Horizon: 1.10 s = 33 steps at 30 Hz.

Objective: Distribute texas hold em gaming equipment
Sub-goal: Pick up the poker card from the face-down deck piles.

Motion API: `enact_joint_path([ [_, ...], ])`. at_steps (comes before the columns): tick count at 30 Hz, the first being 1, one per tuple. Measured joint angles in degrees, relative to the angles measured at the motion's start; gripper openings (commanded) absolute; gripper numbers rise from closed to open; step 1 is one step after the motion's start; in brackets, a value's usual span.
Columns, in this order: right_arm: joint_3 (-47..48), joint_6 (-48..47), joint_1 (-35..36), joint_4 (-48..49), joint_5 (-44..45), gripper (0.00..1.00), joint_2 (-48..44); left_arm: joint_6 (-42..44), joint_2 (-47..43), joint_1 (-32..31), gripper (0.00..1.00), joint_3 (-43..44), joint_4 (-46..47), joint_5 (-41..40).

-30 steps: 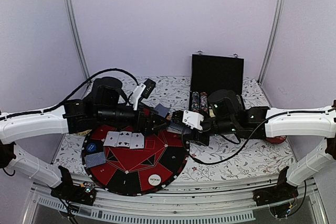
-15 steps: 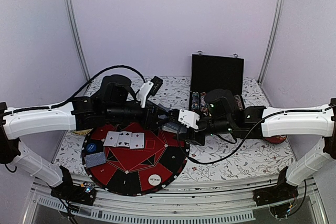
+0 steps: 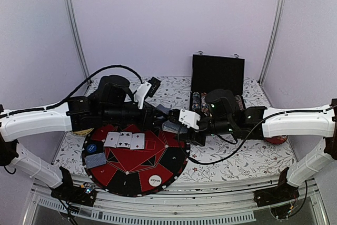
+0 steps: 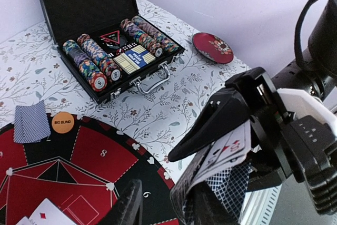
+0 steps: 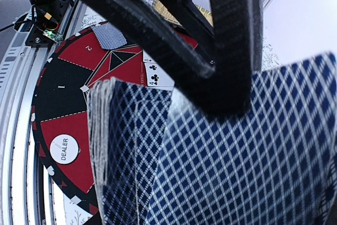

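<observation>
Top view: both arms are seen to meet above the far edge of the round red-and-black mat [image 3: 169, 160]. A deck [image 3: 169, 127] of patterned-back playing cards is clamped in the right gripper [image 3: 178, 127], and the left gripper [image 3: 160, 113] is set close against it. On the mat, three face-up cards [image 3: 124, 140] are laid in a row. A blue disc [image 3: 92, 148] and a face-down card [image 3: 95, 160] are placed near the left rim, and the DEALER disc [image 3: 155, 180] at the near rim. An open black case [image 3: 217, 75] is stood behind on the flowered table [image 3: 247, 156]. Left wrist view: the left fingers [image 4: 129, 206] are held apart. Bare mat is seen through the gap and nothing is seen between them. The deck is pinched by the right fingers just beside. A second card [image 4: 31, 122] is laid just beside an orange disc [image 4: 62, 122]. Chips [image 4: 89, 64] are racked in the case, and a red dish [image 4: 212, 47] is noted beyond. Right wrist view: the deck fills the frame, and one card is offset in front, crossed by a black finger whose owner cannot be told.
</observation>
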Motion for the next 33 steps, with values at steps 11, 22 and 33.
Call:
enact_joint_path([
  [11, 0.0, 0.0, 0.0, 0.0, 0.2, 0.50, 0.0, 1.1, -0.9, -0.1, 0.35, 0.1, -2.1, -1.4],
  [22, 0.0, 0.0, 0.1, 0.0, -0.7, 0.49, 0.0, 2.7, -1.0, -1.2, 0.22, 0.9, -1.7, 1.6],
  [33, 0.0, -0.2, 0.2, 0.1, -0.7, 0.50, 0.0, 2.9, -2.6, -1.4, 0.07, 1.0, -1.6, 1.5],
])
